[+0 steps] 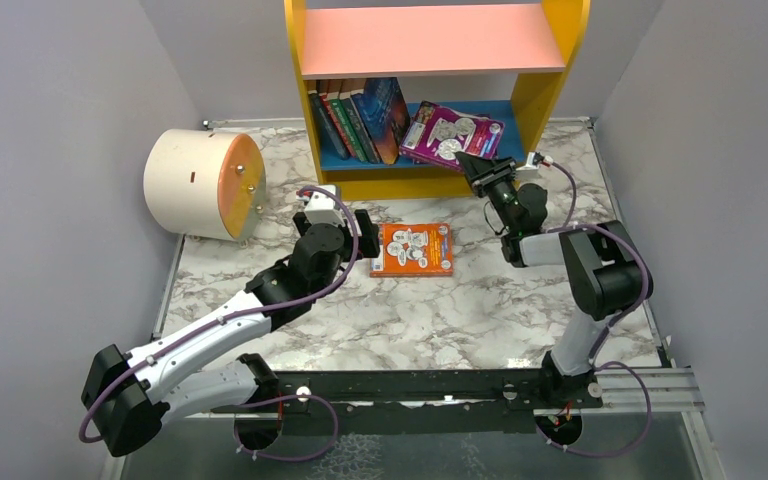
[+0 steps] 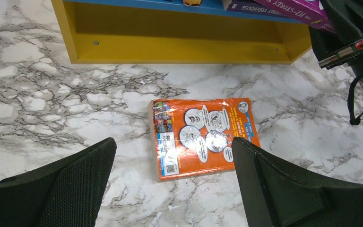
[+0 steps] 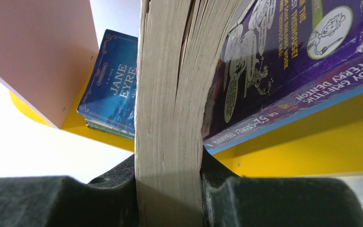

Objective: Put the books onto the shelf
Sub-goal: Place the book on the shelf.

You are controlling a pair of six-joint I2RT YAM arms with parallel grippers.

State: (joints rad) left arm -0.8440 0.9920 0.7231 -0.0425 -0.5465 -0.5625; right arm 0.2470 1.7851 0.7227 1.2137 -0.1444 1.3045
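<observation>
Right gripper [image 1: 475, 165] clamped on the purple book [image 1: 450, 132] — one more to go.
Several books [image 1: 355, 120] already lean upright on the shelf [image 1: 550, 90]; the cartoon-covered purple book is held tilted over another purple book on its blue lower board [image 1: 505, 112], unreleased. Left gripper [image 1: 338, 225] hangs with jaws wide apart by the orange book [image 1: 412, 249] — flat on the table [image 1: 520, 320].

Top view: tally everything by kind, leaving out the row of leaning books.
Arms: 2, left arm and right arm
Bookcase: 1
Cylinder: 1
Cartoon-cover books: 3, orange book lying flat, purple book in the right gripper, another purple book under it on the shelf
Total: 7
</observation>
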